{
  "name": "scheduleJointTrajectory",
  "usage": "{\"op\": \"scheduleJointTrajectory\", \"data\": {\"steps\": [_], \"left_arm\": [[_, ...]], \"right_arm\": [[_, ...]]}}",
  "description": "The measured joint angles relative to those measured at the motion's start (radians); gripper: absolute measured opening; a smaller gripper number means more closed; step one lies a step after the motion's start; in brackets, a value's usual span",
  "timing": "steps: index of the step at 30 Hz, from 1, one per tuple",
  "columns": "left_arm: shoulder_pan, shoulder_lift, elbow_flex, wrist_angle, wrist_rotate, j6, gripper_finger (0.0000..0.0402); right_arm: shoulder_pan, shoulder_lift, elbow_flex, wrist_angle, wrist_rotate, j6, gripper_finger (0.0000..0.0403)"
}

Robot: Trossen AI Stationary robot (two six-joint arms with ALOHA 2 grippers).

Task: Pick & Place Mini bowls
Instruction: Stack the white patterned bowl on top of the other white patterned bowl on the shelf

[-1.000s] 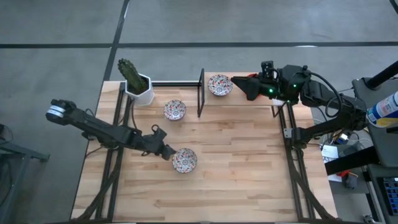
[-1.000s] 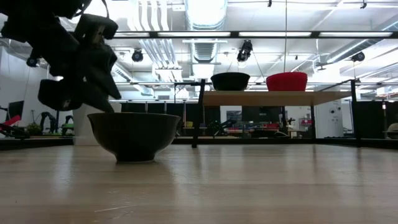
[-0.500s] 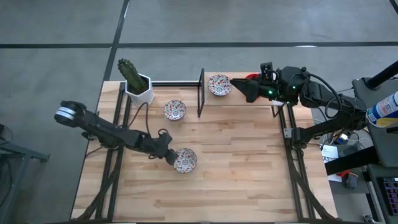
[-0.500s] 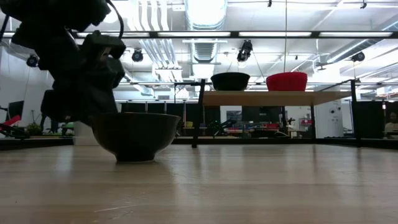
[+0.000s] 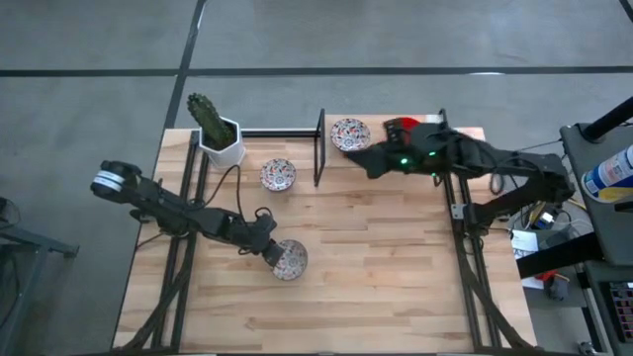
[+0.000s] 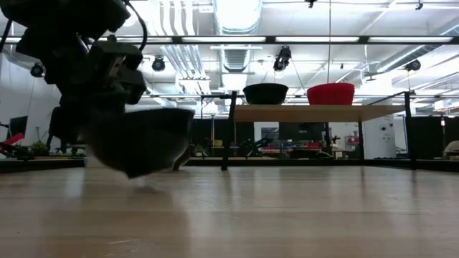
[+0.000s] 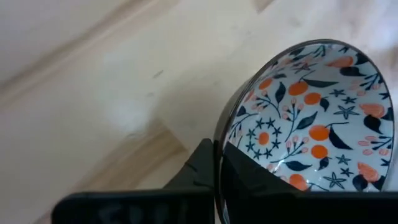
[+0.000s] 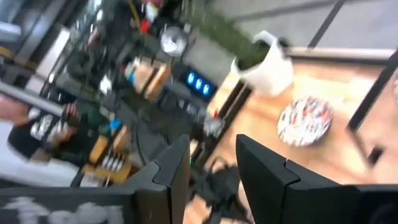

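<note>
Fingers of the left gripper (image 5: 269,249) pinch the rim of a floral bowl (image 5: 288,259) near the table's (image 5: 396,287) middle, tipping it off the wood. A second floral bowl (image 5: 278,175) sits by the cactus pot (image 5: 222,144); a third (image 5: 349,133) and a red bowl (image 5: 403,127) rest on the raised shelf (image 6: 315,112). The right gripper (image 5: 364,160) hangs near that shelf, fingers apart, holding nothing.

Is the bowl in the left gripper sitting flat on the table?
No: in the low view the bowl hangs tilted, its base off the table, rim clamped by the left gripper.
</note>
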Motion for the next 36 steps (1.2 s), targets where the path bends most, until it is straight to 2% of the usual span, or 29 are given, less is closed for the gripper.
{"op": "scheduleJointTrajectory", "data": {"steps": [6, 9, 14, 23, 27, 32, 36], "left_arm": [[0.002, -0.055, 0.027, 0.003, -0.007, 0.000, 0.0005], [0.004, -0.104, 0.069, -0.053, -0.027, 0.033, 0.0004], [0.022, -0.178, 0.204, -0.329, -0.106, 0.126, 0.0003], [0.084, -0.207, 0.531, -0.865, -0.180, 0.236, 0.0002], [0.110, -0.207, 0.655, -0.989, -0.260, 0.302, 0.0005], [0.154, -0.190, 0.789, -1.085, -0.297, 0.367, 0.0006], [0.176, -0.145, 0.858, -1.170, -0.342, 0.399, 0.0004]], "right_arm": [[0.023, 0.102, 0.000, 0.014, -0.100, 0.055, 0.0120], [0.029, 0.142, 0.000, 0.011, -0.129, 0.077, 0.0113], [0.028, 0.187, 0.001, 0.008, -0.205, 0.111, 0.0107], [0.062, 0.266, 0.002, 0.022, -0.201, 0.144, 0.0107], [0.078, 0.309, 0.002, 0.118, -0.203, 0.162, 0.0107], [0.085, 0.360, 0.002, 0.195, -0.202, 0.177, 0.0107], [0.092, 0.390, 0.002, 0.260, -0.155, 0.187, 0.0107]]}}
